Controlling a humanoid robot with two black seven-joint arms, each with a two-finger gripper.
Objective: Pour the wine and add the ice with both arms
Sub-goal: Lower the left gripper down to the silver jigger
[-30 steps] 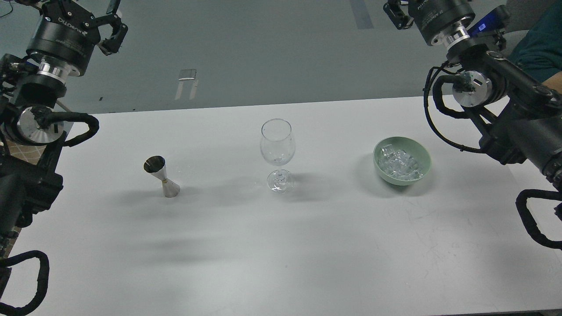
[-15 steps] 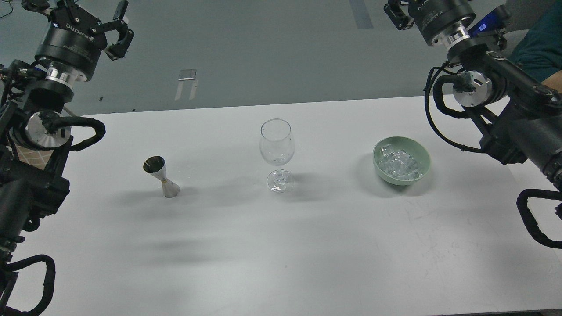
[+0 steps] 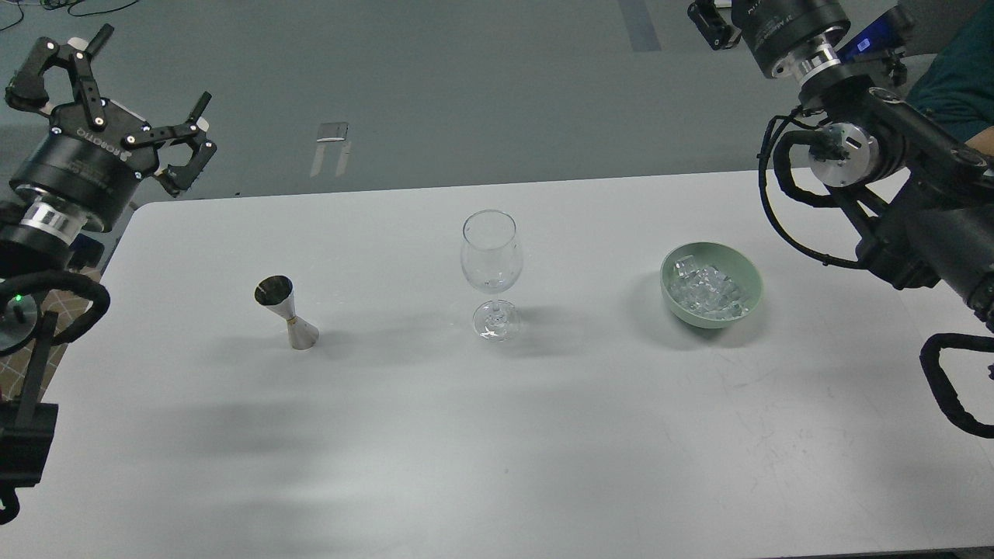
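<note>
left pincer point(image 3: 128, 74): released, fingers spread, empty, raised off the white worktop's point(image 3: 497, 435) far-left corner.
right pincer point(image 3: 710, 17): mostly cropped; cannot tell its state.
clear glassy ice cubes point(image 3: 708, 293): heaped in the pale green bowl point(image 3: 747, 272), likely within the right arm's reach.
steel hourglass jigger point(image 3: 286, 312): upright, left of the clear stemmed glass point(image 3: 490, 272), apparently for the left arm.

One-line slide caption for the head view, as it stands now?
Left gripper open beyond the table's far-left corner; jigger, empty wine glass and bowl of ice stand untouched.

Green bowl point(image 3: 747, 281), clear ice point(image 3: 708, 295), silver jigger point(image 3: 287, 313), white table point(image 3: 497, 435).
</note>
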